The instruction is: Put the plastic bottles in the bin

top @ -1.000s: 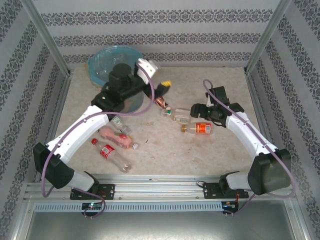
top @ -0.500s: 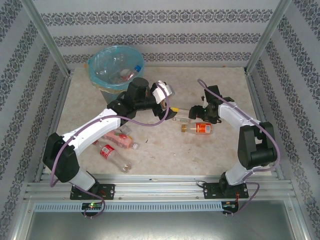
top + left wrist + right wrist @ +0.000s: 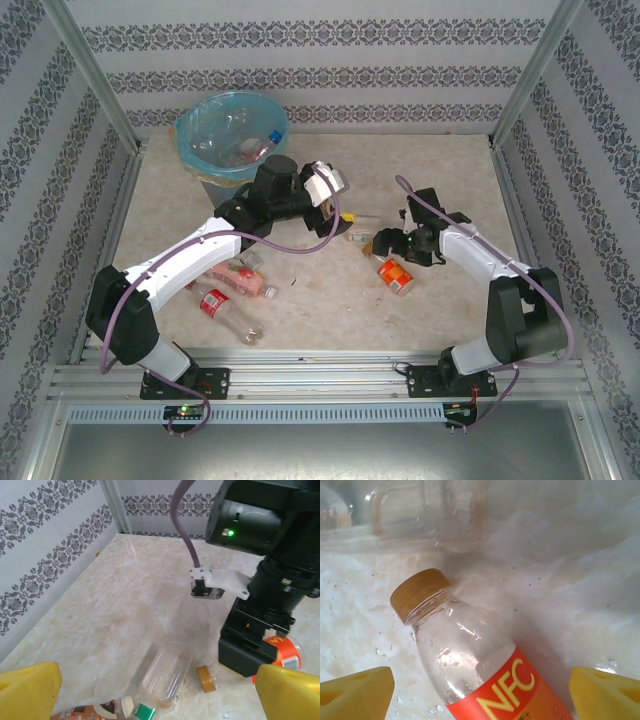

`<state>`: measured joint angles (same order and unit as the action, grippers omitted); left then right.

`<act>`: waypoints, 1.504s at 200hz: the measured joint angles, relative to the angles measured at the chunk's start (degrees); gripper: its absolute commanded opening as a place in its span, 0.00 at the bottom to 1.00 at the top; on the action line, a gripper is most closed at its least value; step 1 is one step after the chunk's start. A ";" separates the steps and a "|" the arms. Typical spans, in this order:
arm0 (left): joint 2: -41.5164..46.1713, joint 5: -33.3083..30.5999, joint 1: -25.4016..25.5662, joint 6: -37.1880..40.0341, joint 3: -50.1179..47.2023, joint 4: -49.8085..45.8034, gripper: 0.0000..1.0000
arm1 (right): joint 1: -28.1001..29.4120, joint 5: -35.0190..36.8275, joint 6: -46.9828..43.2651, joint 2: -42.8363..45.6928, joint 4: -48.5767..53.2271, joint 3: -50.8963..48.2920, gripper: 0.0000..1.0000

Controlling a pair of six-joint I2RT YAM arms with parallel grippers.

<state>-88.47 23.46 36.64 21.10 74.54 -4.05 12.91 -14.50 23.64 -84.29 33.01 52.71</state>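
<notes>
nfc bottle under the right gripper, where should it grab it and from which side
Grip the NFC bottle across its wide body at the top of its orange label, from straight above. It lies on its side on the table with the open right gripper straddling it; the cap end is narrower and near a clear bottle.

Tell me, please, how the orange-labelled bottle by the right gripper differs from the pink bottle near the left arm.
The orange-labelled bottle is clear with a tan cap; the pink bottle has a pink body and a pale cap. The orange-labelled bottle lies between the right gripper's open fingers; the pink bottle lies near the left arm. Both lie on their sides on the table, outside the bin.
</notes>
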 measured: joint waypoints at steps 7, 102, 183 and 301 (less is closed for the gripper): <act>0.00 -0.31 0.00 0.00 0.13 -0.11 1.00 | 0.55 0.00 0.26 0.13 0.04 -0.26 0.91; 1.64 -6.97 0.00 -1.09 1.77 -1.73 1.00 | 9.14 2.27 2.54 2.97 2.38 -2.64 0.96; 4.37 -9.84 -0.52 -2.10 0.13 -1.55 1.00 | 13.14 8.09 6.64 -0.63 2.36 -3.63 0.93; 4.42 -8.52 -3.58 -10.16 1.49 -2.89 1.00 | 13.11 10.95 9.42 2.71 0.66 -6.75 0.56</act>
<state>-84.05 14.94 33.06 10.94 76.03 -6.94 26.02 -3.55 33.06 -81.58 33.67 45.95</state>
